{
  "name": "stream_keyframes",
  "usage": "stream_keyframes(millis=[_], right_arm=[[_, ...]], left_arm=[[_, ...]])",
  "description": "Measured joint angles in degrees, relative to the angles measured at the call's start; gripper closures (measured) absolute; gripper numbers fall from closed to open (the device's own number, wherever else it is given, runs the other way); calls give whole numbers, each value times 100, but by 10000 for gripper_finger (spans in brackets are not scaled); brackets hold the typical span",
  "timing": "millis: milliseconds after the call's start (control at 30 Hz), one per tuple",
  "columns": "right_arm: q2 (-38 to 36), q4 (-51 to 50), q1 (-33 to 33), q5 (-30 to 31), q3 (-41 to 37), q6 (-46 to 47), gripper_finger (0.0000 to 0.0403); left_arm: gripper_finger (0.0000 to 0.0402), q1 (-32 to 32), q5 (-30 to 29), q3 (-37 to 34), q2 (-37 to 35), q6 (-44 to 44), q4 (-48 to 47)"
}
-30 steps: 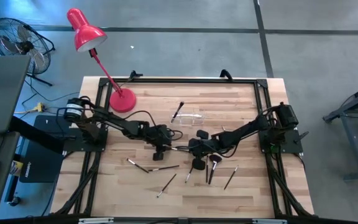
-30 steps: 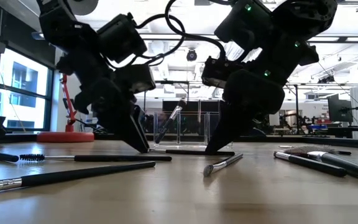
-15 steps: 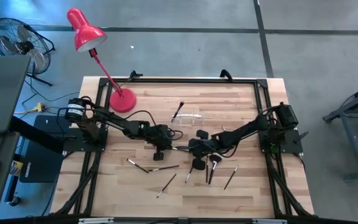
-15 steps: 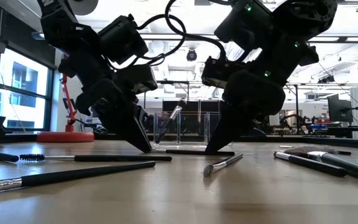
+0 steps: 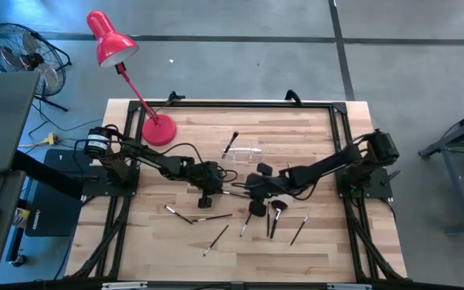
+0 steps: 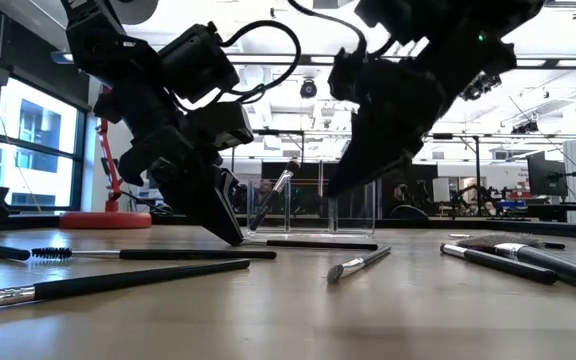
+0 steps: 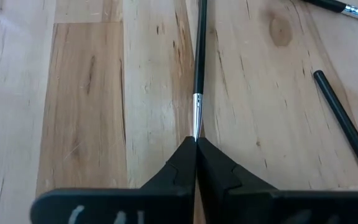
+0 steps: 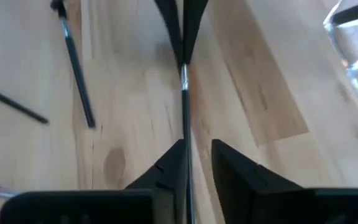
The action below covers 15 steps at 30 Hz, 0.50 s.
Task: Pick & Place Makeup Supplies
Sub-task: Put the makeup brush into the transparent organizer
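A thin black brush (image 7: 199, 62) with a silver ferrule lies at the table's middle (image 5: 230, 192), one of the makeup supplies. My left gripper (image 5: 210, 192) is shut on its left end, tip down at the table (image 6: 233, 238). My right gripper (image 6: 333, 190) hangs open above the brush's other end. In the right wrist view the handle (image 8: 184, 124) runs below the gap between its fingers, apart from them. Several more brushes lie scattered toward the near edge (image 5: 214, 217) (image 5: 276, 213). One brush (image 5: 230, 143) leans in the clear holder (image 5: 248, 151). My left gripper pinches the brush by its end at the silver ferrule (image 7: 196, 127), between its two fingertips. The fingers slant down from the table's left and lie along the brush. The brush lies flat on the table (image 6: 313, 243), its handle pointing toward my right gripper.
A red desk lamp (image 5: 158, 129) stands at the far left. Loose brushes lie near the front in the low view (image 6: 148, 254) (image 6: 118, 280) (image 6: 358, 264) (image 6: 518, 260). Bare wood (image 5: 312, 137) shows at the far right of the table.
My left gripper has shut on the brush's left end. My right gripper has let go of the brush's other end, risen off the table and drawn a little toward the right edge. The brush has stayed flat on the table.
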Motion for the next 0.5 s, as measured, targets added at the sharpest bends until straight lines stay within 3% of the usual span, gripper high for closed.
stream_keyframes(millis=[500], right_arm=[[-44,-136,2,442,7,340,199]], left_arm=[[401,2,39,7,352,-195,-10]])
